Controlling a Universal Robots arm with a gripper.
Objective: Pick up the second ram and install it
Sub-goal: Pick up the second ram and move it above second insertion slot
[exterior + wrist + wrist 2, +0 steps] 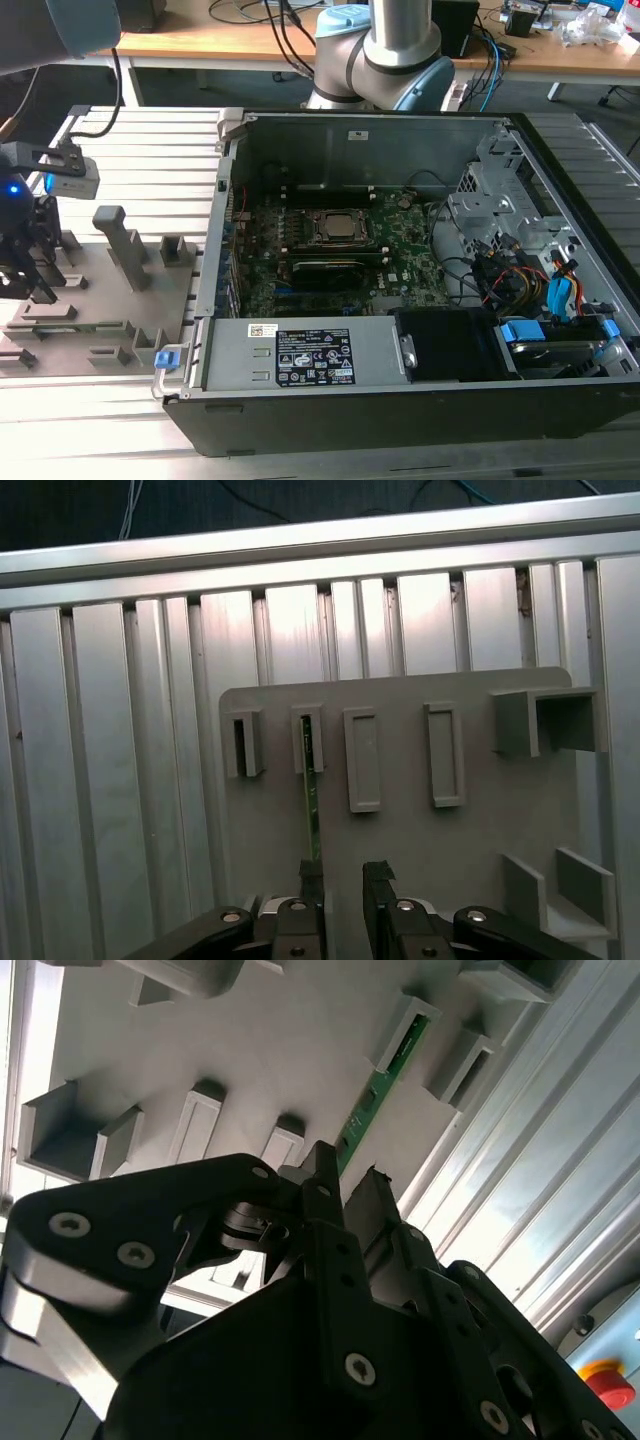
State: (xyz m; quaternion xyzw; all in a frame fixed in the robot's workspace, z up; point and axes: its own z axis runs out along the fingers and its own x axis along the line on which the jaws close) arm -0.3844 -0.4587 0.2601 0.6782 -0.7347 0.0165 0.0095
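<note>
Exterior view: gripper (30, 280) low over matte grey fixture plate (100, 300) on ribbed aluminium bench (150, 150), at 9 o'clock of open computer case (400, 420).
Second wrist view: second ram (385, 1070), thin green board, stands on edge in plate slot. Black fingers (322, 1175) apart, nothing held.
First wrist view: second ram lines up with one finger, not gap. Likely needs centring, then square squeeze on flat faces.

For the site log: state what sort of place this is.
Probably a robotics lab's computer-assembly bench: an opened computer case on a slatted aluminium table, a grey fixture plate holding the second ram, and cable-strewn desks behind.
</note>
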